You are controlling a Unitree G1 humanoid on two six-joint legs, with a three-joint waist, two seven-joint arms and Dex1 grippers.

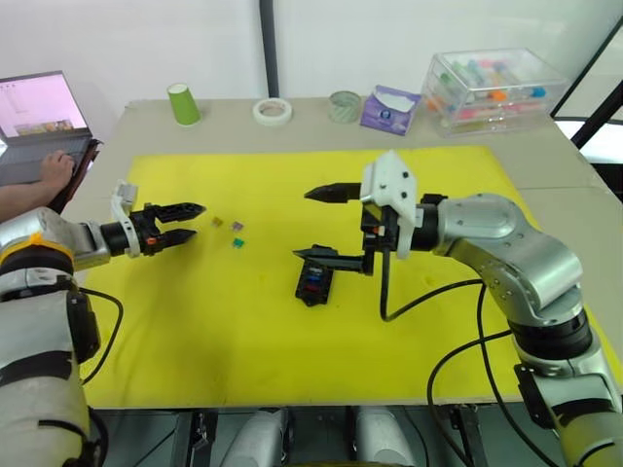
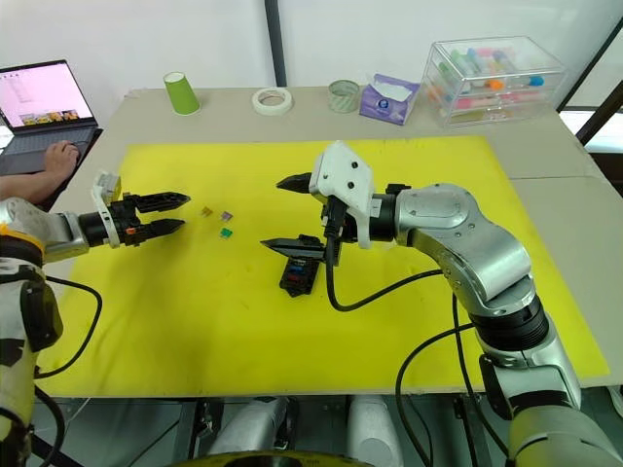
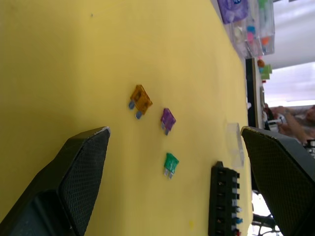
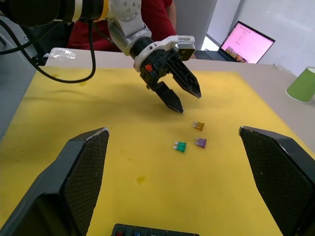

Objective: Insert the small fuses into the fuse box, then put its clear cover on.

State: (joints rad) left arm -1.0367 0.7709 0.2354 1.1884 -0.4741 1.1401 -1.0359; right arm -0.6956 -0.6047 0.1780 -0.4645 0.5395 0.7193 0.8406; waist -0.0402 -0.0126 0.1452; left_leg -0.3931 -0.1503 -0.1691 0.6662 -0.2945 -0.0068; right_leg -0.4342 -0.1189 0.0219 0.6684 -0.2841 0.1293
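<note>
Hovering over the yellow mat (image 1: 243, 321), the left gripper (image 1: 182, 223) has its two black fingers parted with nothing between them, their tips pointing toward three loose small fuses (image 1: 231, 232) that lie just ahead of it on the mat. The nearest to the fingertips is the orange fuse (image 3: 140, 100), with the purple fuse (image 3: 168, 119) just past it and the green fuse (image 3: 171, 164) close beside that one; the three lie near one another without touching. The right gripper (image 1: 327, 225) is spread wide and also empty, one finger raised and the other low, the lower finger reaching over the fuse box (image 1: 313, 282). That black box lies flat on the mat directly under this gripper, and a few coloured fuses, red and blue among them, already sit in its slots. In the left wrist view the clear cover (image 3: 235, 144) lies on the mat just beyond the far end of the fuse box, apart from the loose fuses. Well behind both grippers, off the mat on the table (image 1: 146, 126), stand a green cup (image 1: 183, 103), a roll of tape (image 1: 273, 111), a purple tissue pack (image 1: 388, 108) and a large clear storage case (image 1: 492, 88) with colourful contents. Beside the left arm, a person's hand (image 1: 54, 168) rests on a laptop (image 1: 39, 122).
</note>
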